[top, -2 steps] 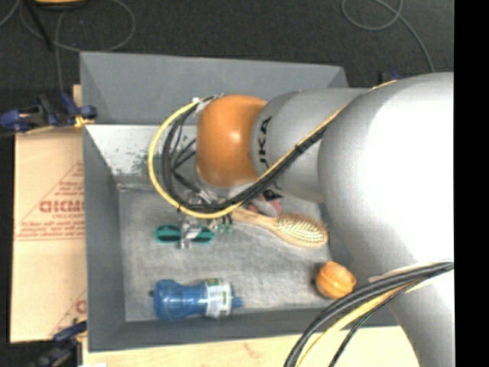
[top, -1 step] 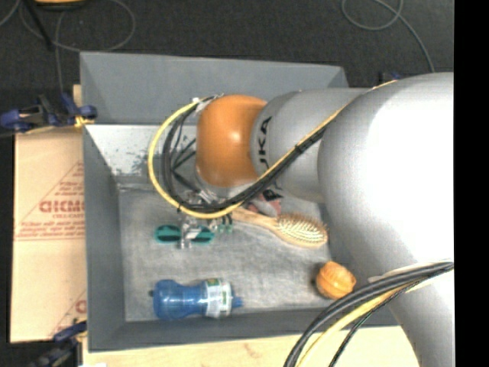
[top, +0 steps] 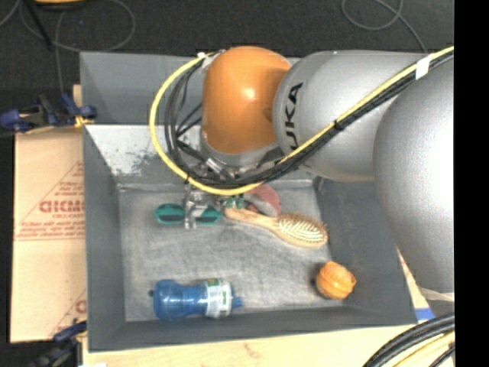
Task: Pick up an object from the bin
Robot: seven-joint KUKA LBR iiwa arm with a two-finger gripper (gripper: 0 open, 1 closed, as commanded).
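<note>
Bright overhead light; glare on orange cover; soft arm shadow across bin floor; surroundings dark.

Bin floor ctr free betw hairbrush, blue bottle; orange ball blocks lower-rt corner.

Robot lab — KUKA arm, grey metal bin, loose cables on dark floor

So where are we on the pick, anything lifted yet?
Approach looks done: the end effector sits low over the teal object at the back left of the bin. Grasp unconfirmed. Nothing is raised; hairbrush, orange ball and blue bottle lie on the floor. Lifting remains.
</note>
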